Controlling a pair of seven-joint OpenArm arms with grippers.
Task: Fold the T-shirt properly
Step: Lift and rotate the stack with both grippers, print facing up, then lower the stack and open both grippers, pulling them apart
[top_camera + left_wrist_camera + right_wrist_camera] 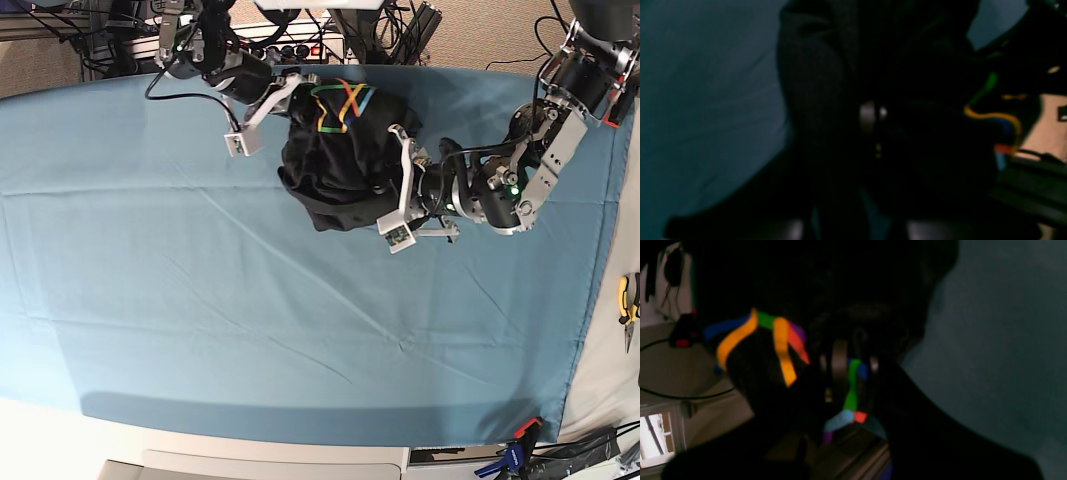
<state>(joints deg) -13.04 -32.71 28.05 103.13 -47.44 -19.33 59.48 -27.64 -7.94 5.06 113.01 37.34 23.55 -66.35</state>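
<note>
The black cotton T-shirt with rainbow lines (345, 165) is hanging bunched between both white-and-black pincers, left (402, 205) and right (298, 100) — each is gripping its cloth.

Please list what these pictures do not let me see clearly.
- Left gripper fingertips, left wrist view: dark against the black shirt, blurred.
- Right gripper fingertips, right wrist view: lost in dark cloth and blur.
- Shirt's full print, base view: folds hide most of it.
- Right arm's upper part, base view: cut off by top edge.
</note>
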